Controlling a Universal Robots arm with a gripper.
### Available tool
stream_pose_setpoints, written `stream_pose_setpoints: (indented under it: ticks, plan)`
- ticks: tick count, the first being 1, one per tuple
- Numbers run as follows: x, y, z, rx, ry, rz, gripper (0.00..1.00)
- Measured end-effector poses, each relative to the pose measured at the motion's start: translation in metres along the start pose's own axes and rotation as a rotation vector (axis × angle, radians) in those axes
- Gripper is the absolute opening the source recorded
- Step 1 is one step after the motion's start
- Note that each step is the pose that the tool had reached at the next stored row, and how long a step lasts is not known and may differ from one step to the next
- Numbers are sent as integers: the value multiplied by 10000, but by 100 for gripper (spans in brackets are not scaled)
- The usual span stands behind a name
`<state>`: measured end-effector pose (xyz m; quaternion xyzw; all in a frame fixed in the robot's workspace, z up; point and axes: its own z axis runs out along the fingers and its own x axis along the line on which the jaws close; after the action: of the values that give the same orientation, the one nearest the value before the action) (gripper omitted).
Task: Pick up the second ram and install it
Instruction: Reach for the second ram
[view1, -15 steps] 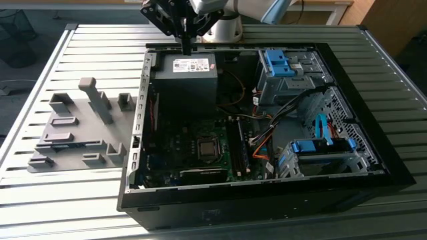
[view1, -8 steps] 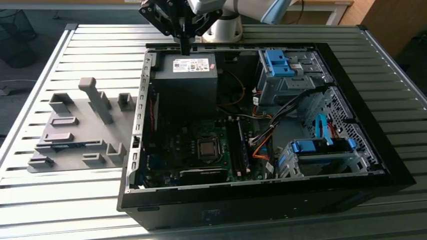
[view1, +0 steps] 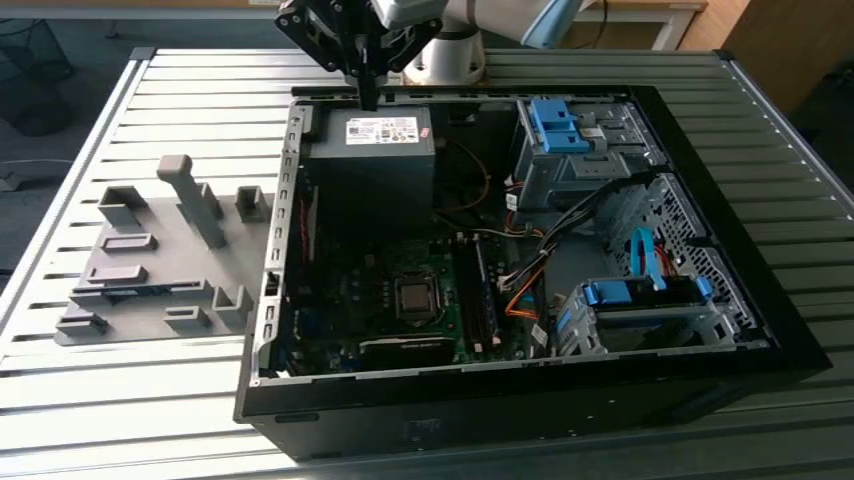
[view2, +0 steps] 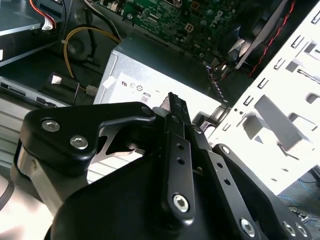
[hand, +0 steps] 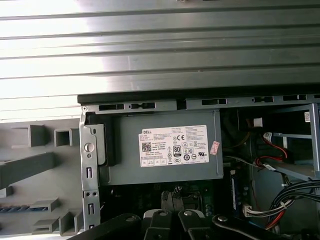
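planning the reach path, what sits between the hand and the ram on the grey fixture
In the exterior view, the case's side wall and the tall grey fixture blocks stand between the hand and the second ram.

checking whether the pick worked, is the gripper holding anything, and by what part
Nothing appears to be held: the gripper hangs over the power supply, jaws shut with nothing between them.

You see open black metal computer case (view1: 534, 392) on slatted silver table (view1: 147, 405); grey power-supply box (view1: 374, 170) and green motherboard (view1: 354, 290) inside; grey plastic fixture blocks (view1: 147, 262) beside case, exterior view's left.
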<state>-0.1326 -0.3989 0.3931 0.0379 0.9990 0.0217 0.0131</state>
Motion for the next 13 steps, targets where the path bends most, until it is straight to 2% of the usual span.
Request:
stream_pose_setpoints:
  ticks: [13]
  plan:
    - [38, -3, 1, 0, 0, 0, 11]
